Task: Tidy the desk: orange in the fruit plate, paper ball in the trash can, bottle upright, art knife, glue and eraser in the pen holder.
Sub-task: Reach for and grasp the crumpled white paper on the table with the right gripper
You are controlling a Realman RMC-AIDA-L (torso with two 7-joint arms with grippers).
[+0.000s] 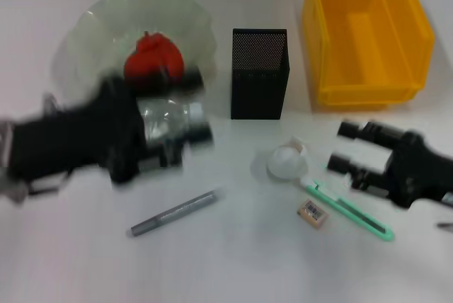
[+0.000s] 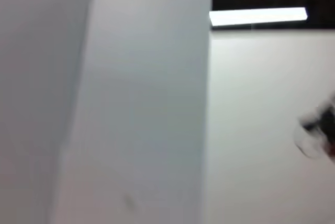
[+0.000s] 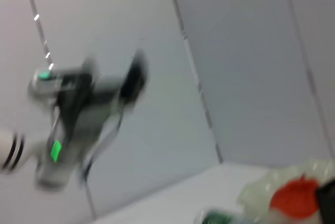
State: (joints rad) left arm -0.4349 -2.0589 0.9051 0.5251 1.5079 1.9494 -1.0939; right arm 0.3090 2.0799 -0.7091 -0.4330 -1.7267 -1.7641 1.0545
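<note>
Nearest me on the table [image 1: 233, 267] lie the grey glue stick [image 1: 173, 213], the beige eraser [image 1: 313, 212] and the green art knife [image 1: 348, 209]. Just past them sits the paper ball [image 1: 287, 161]. My right claw [image 1: 341, 146] hovers beside the knife, fingers apart, holding nothing. My left claw [image 1: 195, 108] is blurred over the bottle [image 1: 166, 120]; it holds nothing. Beyond stand the pen holder [image 1: 259, 73], the orange [image 1: 153, 59] in the fruit plate [image 1: 92, 27], and the trash can [image 1: 364, 30].
</note>
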